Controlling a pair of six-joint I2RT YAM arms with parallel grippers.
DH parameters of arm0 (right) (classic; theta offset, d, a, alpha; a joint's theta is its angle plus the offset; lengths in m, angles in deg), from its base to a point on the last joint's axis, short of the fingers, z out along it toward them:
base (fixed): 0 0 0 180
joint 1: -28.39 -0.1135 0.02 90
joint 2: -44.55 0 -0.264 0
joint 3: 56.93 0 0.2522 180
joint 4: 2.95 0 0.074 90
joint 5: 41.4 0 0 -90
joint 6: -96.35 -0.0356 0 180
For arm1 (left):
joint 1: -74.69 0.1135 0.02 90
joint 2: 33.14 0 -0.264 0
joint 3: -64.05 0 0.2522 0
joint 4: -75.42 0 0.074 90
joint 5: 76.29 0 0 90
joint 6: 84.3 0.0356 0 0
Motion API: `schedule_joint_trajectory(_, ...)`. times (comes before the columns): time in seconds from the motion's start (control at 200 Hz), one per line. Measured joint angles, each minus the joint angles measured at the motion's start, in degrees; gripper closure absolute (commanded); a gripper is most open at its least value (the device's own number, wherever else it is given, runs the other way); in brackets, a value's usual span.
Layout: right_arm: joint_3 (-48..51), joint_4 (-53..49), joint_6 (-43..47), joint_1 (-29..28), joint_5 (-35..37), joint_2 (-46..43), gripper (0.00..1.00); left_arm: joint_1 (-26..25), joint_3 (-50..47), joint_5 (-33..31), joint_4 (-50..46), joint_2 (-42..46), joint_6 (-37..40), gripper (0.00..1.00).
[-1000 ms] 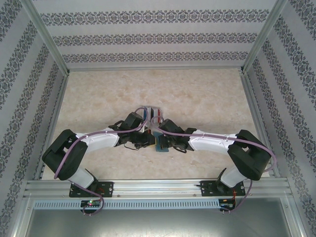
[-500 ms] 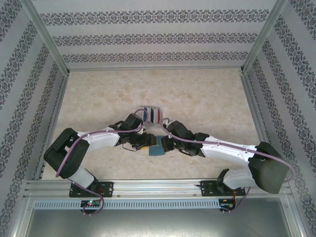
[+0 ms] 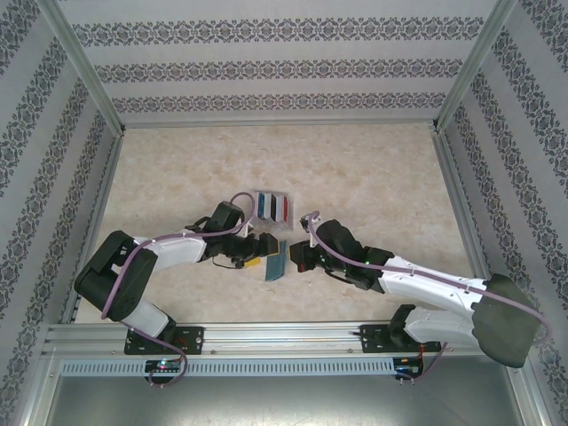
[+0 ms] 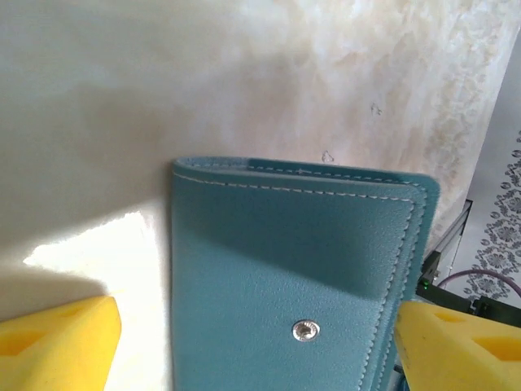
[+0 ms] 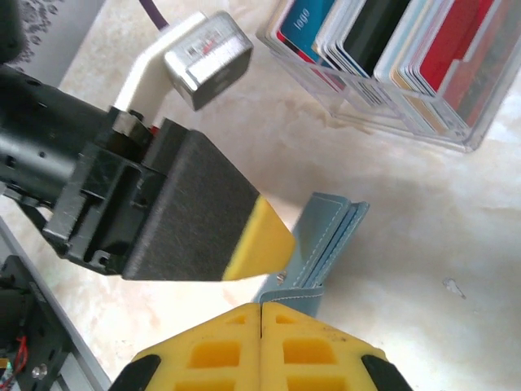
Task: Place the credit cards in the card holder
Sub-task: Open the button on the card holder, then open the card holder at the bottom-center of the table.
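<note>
While the right gripper (image 5: 260, 308) is hovering near the teal card holder (image 5: 324, 232) with fingers (image 5: 212, 350) closed on nothing, the left gripper (image 4: 256, 342) is standing wide open around it, holding nothing; farther back the credit cards (image 5: 383, 41) are standing in a clear rack (image 5: 407, 122)

I see the teal card holder (image 3: 276, 264) folded shut (pale stitching, small metal snap), up on its edge near the worktop's middle, nearer its front edge. The credit cards (image 3: 272, 206) stand upright just beyond it: blue, dark, red.
</note>
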Motion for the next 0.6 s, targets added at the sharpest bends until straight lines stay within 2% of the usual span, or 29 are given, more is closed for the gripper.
schedule_joint_trajectory(0.27, -0.2, 1.7, 0.6, 0.0, -1.8, 1.5, 1.0, 0.1, 0.5, 3.9, 1.9, 0.2, -0.1, 0.17)
schedule_joint_trajectory(0.32, -0.3, 2.3, 0.6, 0.0, -2.4, 2.5, 1.0, 0.3, 0.6, 4.3, 2.1, 0.1, -0.2, 0.24)
schedule_joint_trajectory(0.395, -0.9, 2.6, 0.6, 0.0, -3.1, 4.0, 1.0, 0.8, 0.7, 4.6, 2.1, -0.1, -0.2, 0.43)
schedule_joint_trajectory(0.43, -1.0, 2.7, 0.6, 0.0, -3.2, 4.3, 1.0, 1.2, 0.7, 4.6, 2.1, -0.1, 0.0, 0.46)
schedule_joint_trajectory(0.47, -1.1, 2.9, 0.5, 0.0, -3.3, 4.4, 1.0, 1.5, 0.7, 4.7, 2.1, -0.2, 0.5, 0.45)
schedule_joint_trajectory(0.545, -1.2, 3.2, 0.6, 0.0, -3.5, 4.4, 1.0, 1.9, 0.9, 4.3, 1.4, -0.2, 1.6, 0.31)
schedule_joint_trajectory(0.6, -1.2, 3.1, 0.6, 0.0, -3.5, 4.4, 1.0, 1.9, 1.3, 3.9, -0.2, -0.2, 3.0, 0.26)
